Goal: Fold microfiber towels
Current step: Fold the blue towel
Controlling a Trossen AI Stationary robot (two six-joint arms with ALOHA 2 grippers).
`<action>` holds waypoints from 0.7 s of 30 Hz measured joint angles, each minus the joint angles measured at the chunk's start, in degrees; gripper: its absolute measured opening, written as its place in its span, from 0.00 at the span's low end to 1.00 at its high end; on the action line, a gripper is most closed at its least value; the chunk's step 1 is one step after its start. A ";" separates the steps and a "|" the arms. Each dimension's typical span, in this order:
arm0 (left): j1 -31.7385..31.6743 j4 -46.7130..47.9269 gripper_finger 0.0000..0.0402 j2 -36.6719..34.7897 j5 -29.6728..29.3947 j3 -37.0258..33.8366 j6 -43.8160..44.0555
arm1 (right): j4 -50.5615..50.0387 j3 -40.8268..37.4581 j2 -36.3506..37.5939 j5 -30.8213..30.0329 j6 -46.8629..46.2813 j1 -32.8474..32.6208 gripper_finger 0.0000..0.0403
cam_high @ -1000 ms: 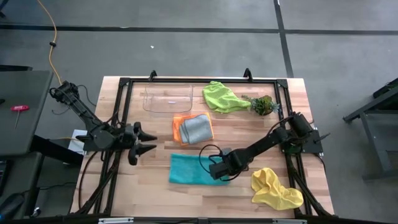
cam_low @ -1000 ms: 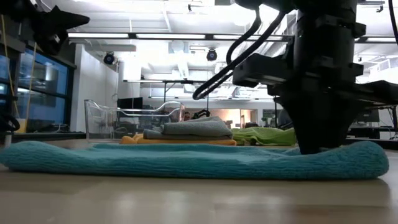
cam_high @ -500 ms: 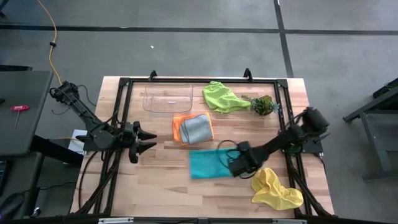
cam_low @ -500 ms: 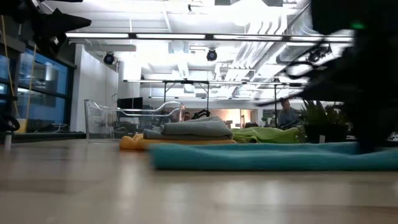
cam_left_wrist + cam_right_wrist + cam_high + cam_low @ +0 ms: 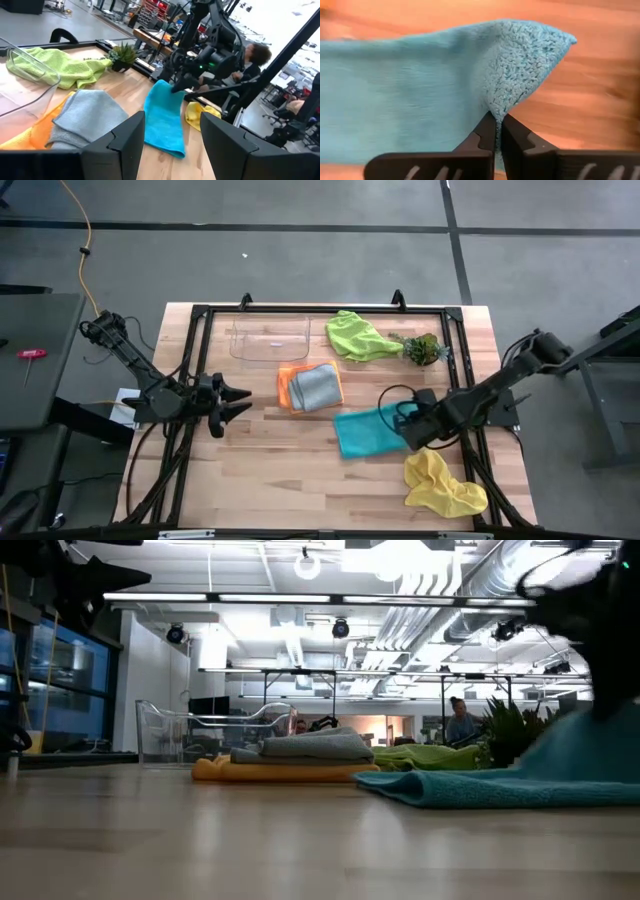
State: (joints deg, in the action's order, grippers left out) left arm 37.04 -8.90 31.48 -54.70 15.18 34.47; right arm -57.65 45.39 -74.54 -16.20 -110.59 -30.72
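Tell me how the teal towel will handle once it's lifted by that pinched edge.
Probably floppy: the teal towel drapes from the right gripper, shut on its edge. Likely light, since that pinch raises it. Its nubby pile should resist slipping.

Bright, even overhead light; ceiling lamps [image 5: 305, 567] glare – low view's dark arm [image 5: 590, 600] smeared by blur.
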 joint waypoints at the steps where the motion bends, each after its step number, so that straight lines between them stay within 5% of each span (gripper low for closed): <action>1: 0.00 -0.17 0.45 -0.02 -0.15 0.02 0.01 | 0.88 0.83 0.02 -1.40 0.05 0.02 0.00; 21: 0.00 0.06 0.45 0.00 -0.37 0.02 2.85 | 28.34 10.15 -14.23 -5.85 8.70 4.75 0.00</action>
State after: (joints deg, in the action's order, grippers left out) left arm 37.04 -8.84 31.49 -55.07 15.20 37.32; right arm -29.31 55.53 -88.77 -22.05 -101.89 -25.96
